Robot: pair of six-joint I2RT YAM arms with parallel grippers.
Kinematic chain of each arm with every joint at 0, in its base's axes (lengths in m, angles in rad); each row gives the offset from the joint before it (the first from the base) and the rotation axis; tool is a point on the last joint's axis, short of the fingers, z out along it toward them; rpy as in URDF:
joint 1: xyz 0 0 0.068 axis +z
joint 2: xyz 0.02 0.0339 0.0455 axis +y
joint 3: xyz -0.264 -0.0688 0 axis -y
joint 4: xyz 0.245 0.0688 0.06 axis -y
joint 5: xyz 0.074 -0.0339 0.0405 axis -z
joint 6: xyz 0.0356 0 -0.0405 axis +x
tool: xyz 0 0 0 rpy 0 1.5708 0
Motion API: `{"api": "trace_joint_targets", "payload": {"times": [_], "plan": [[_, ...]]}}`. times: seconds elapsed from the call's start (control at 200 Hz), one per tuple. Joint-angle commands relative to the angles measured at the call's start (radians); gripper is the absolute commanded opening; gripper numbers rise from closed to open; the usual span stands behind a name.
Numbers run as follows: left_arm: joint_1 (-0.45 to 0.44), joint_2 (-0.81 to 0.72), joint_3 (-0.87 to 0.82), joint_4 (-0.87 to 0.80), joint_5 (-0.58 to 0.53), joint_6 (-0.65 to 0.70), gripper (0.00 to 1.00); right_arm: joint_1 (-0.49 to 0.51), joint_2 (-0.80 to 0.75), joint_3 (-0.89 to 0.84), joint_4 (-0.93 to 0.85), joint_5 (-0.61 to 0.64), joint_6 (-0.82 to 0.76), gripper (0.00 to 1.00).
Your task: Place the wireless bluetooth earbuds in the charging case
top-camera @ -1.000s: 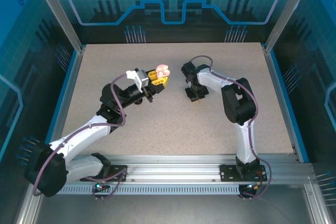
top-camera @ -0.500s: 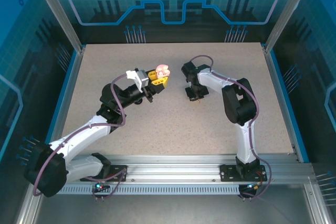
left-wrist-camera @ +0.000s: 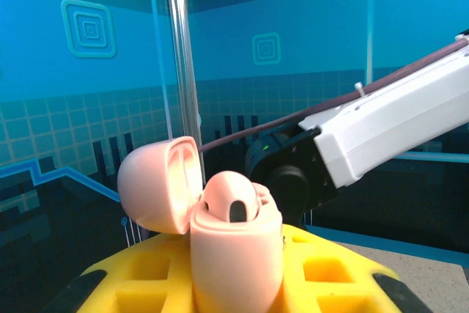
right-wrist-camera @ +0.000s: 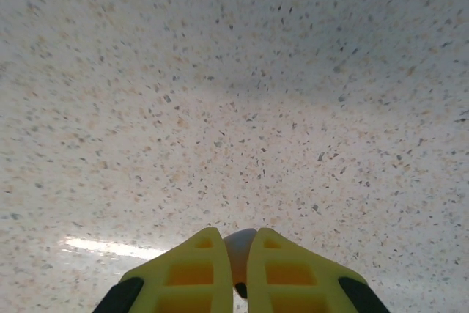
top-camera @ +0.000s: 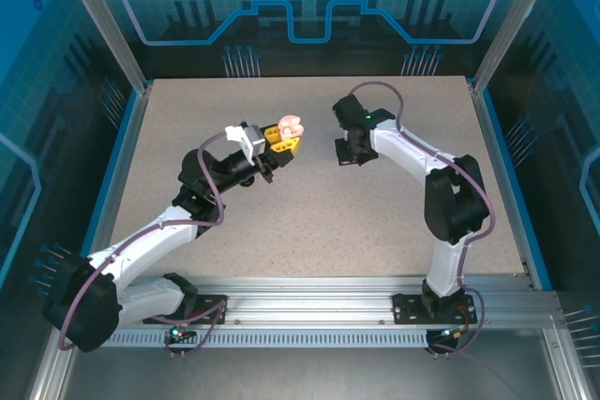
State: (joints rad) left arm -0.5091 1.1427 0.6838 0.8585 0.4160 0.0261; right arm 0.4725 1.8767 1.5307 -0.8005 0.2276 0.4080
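My left gripper (top-camera: pixel 281 140) is shut on the pale pink charging case (top-camera: pixel 291 125), holding it upright above the table. In the left wrist view the case (left-wrist-camera: pixel 236 254) stands between my yellow fingers (left-wrist-camera: pixel 337 273) with its lid (left-wrist-camera: pixel 157 185) swung open to the left. One pink earbud (left-wrist-camera: pixel 231 199) sits in the case. My right gripper (top-camera: pixel 345 152) hangs to the right of the case, apart from it. In the right wrist view that gripper (right-wrist-camera: pixel 238 243) is shut on a pale earbud (right-wrist-camera: pixel 238 253), lifted off the speckled table (right-wrist-camera: pixel 234 93).
The right arm's white link and black joint (left-wrist-camera: pixel 293 174) show just behind the case. The beige table (top-camera: pixel 309 222) is bordered by blue rails and glass walls (top-camera: pixel 122 35).
My right gripper has closed on the earbud and risen from the table, moving a little toward the back. The left arm and case have stayed put.
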Motion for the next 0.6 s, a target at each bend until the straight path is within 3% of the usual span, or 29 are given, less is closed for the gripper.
{"api": "trace_joint_targets", "payload": {"times": [0.0,0.595], "plan": [[-0.008,-0.02,0.007,0.021,-0.009,0.003,0.0,0.012,-0.083,-0.007,0.013,-0.022,0.047,0.06],[-0.008,-0.033,-0.01,0.018,-0.007,0.008,0.0,0.041,-0.405,0.1,0.052,-0.136,0.124,0.09]]}}
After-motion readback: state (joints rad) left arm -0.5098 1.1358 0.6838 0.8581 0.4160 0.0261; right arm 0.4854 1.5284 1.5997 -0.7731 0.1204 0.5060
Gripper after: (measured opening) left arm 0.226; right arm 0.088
